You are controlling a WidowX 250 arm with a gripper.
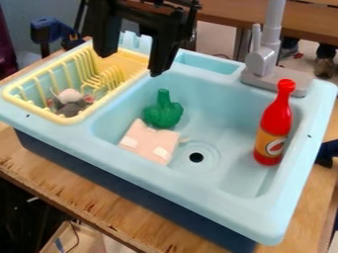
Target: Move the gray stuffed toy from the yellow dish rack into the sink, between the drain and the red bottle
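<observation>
My black gripper [133, 58] hangs at the top, over the back left part of the light blue sink [224, 116], open with nothing between its fingers. Below it in the basin stands a green broccoli-like toy [163, 111]. Close in front of that lies a flat pale pink piece [150, 141] with whitish patches, left of the drain. A red bottle [273, 126] with an orange label stands upright at the basin's right side. In the yellow dish rack [72, 118] on the left rests a small grey and white plush toy [68, 101].
A grey faucet [264, 57] rises from the sink's back right edge. The wooden table [99, 195] shows in front of the sink. Blue clamps [49, 30] stand behind the rack at the upper left.
</observation>
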